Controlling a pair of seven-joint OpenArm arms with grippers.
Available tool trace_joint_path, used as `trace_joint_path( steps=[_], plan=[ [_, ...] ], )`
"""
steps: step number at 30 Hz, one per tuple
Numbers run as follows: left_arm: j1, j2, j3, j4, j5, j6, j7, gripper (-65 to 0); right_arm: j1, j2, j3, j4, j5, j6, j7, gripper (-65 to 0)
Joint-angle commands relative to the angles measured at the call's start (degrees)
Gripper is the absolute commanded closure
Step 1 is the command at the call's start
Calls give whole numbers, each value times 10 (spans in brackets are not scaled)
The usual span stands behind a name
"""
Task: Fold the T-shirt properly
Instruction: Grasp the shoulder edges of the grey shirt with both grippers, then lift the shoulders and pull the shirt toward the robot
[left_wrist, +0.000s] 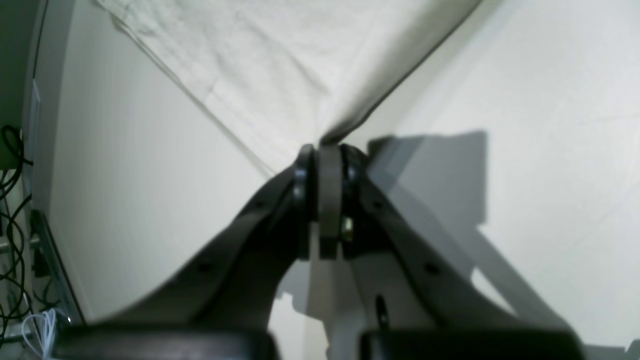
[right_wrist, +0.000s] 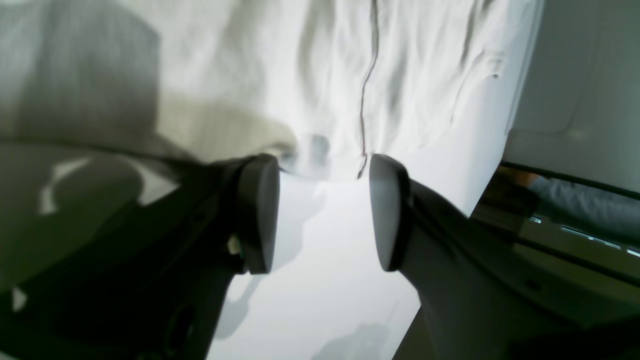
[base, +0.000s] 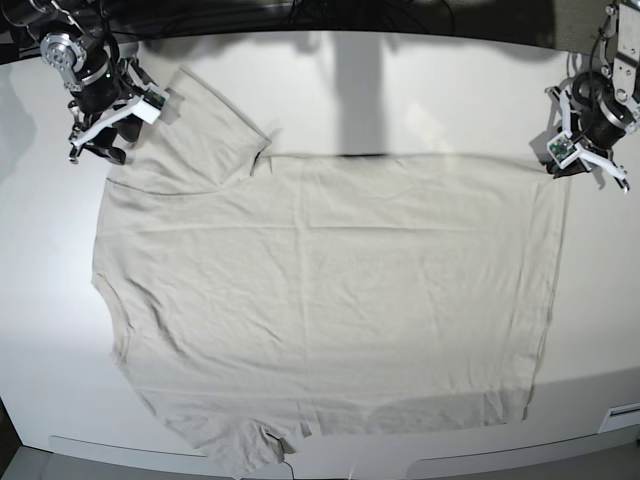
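Note:
The T-shirt (base: 320, 280) lies spread flat on the white table (base: 400, 90), pale beige and lightly wrinkled. Its hem side faces the base view's right and its sleeves the left. My left gripper (base: 563, 163) sits at the shirt's far right corner. In the left wrist view the left gripper (left_wrist: 330, 150) is shut on that fabric corner, and the T-shirt (left_wrist: 250, 60) runs taut away from it. My right gripper (base: 95, 150) moves in the air beside the far sleeve at the top left. In the right wrist view the right gripper (right_wrist: 324, 215) is open above bare table, with the T-shirt (right_wrist: 400, 60) edge just past its tips.
The near sleeve (base: 250, 450) reaches the table's front edge. Dark cables (left_wrist: 12, 225) hang past the table edge beside the left arm. The table edge (right_wrist: 505, 140) drops off close to the right gripper. A small white label (base: 620, 415) sits at the front right.

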Motion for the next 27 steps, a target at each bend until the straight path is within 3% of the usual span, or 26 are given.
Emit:
trace_joint_path(
  steps=[1, 7, 10, 14, 24, 27],
  plan=[
    [5, -7, 0, 0, 10, -20, 21, 0, 5, 8, -7, 1, 4, 3, 2, -300],
    [5, -7, 0, 0, 10, -20, 21, 0, 30, -10, -28, -6, 4, 6, -10, -300],
    [5, -7, 0, 0, 10, -20, 21, 0, 30, -11, -28, -6, 4, 29, -9, -300],
    [5, -7, 0, 0, 10, -20, 21, 0, 30, -11, -28, -6, 4, 35, -8, -300],
    [5, -7, 0, 0, 10, -20, 21, 0, 62, -11, -29, -14, 17, 124, -6, -299],
    [5, -7, 0, 0, 10, -20, 21, 0, 63, -11, -29, -14, 21, 136, -6, -226]
  ],
)
